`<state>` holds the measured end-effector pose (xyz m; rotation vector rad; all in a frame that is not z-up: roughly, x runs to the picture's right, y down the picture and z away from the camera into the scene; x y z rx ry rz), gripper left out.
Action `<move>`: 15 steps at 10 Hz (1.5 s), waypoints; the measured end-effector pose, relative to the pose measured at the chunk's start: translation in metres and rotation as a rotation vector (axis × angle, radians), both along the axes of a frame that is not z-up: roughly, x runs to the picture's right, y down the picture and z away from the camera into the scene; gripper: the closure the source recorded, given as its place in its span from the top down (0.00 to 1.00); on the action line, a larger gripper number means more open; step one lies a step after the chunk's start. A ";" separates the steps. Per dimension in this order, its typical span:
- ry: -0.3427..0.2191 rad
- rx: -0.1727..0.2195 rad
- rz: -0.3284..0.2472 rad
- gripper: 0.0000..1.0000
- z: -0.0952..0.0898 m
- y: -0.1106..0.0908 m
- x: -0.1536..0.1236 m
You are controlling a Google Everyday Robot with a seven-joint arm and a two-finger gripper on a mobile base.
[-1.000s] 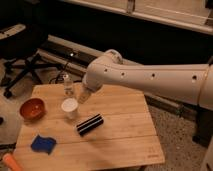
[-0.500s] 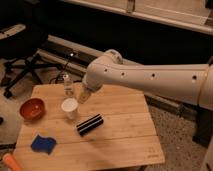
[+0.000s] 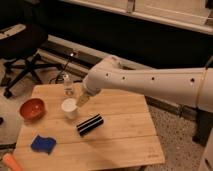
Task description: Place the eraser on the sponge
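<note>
The eraser point(image 3: 90, 124), a black bar with pale stripes, lies at an angle near the middle of the wooden table point(image 3: 120, 142). The sponge point(image 3: 43, 144), a flat bright-blue pad, rests near the table's front left. My white arm reaches in from the right, and the gripper point(image 3: 81, 99) hangs just right of the white cup, up and left of the eraser, touching neither it nor the sponge.
A white cup point(image 3: 69, 108) stands just left of the eraser. An orange-red bowl point(image 3: 32, 108) sits at the left edge, and a small clear bottle point(image 3: 68, 85) near the back. An orange object point(image 3: 11, 162) pokes in at the front left corner. An office chair point(image 3: 20, 45) stands behind.
</note>
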<state>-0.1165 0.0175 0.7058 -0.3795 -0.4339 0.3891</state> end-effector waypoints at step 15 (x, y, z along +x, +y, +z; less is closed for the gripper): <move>-0.119 0.048 -0.517 0.80 0.100 0.126 0.023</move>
